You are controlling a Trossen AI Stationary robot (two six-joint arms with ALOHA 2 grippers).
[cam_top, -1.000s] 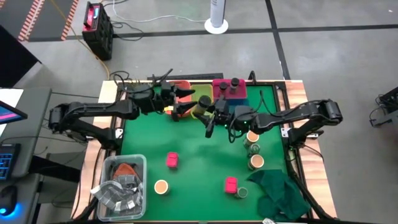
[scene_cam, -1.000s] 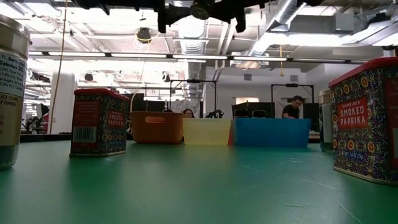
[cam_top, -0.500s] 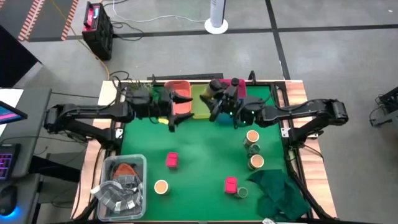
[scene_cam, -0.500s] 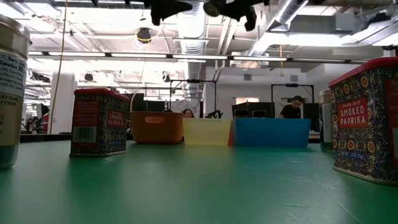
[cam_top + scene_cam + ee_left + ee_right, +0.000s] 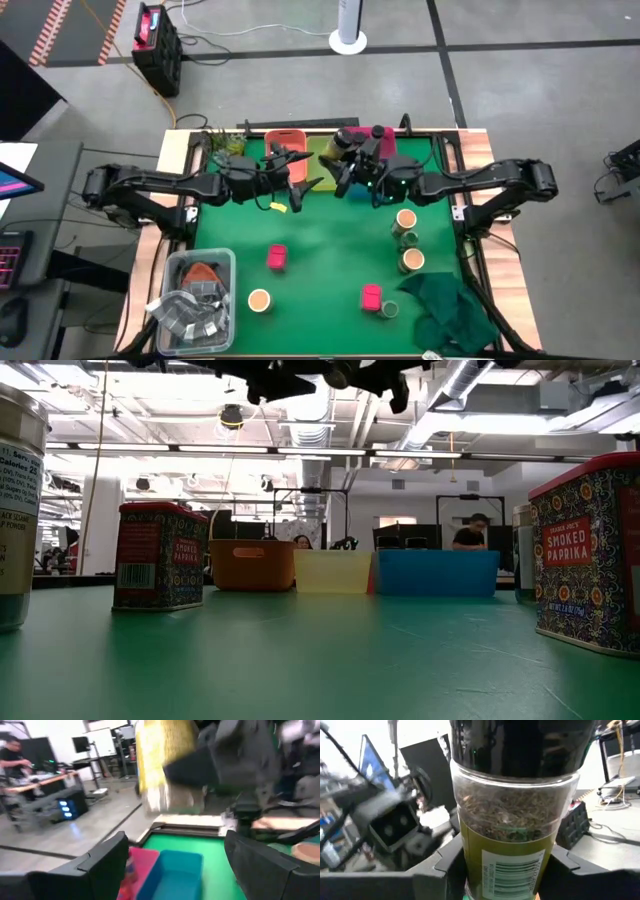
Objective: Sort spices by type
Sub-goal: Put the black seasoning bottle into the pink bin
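Spice jar of clear plastic with a dark cap and green herbs [image 5: 515, 820] sits pinched between the right gripper's [image 5: 352, 172] jaws, above the row of bins. It should stay upright until lowered. The left gripper [image 5: 300, 183], jaws spread and empty, hangs nearby.

The room is a large open workshop with a grey concrete floor [image 5: 520, 110] crossed by dark seams. White ceiling ducts [image 5: 455, 380] and long strip lights [image 5: 250, 450] run overhead. A white cylindrical stand [image 5: 348, 25] sits beyond the table, a black case [image 5: 158, 45] with cables nearby. Far desks [image 5: 435, 540] hold a seated person [image 5: 470, 532].
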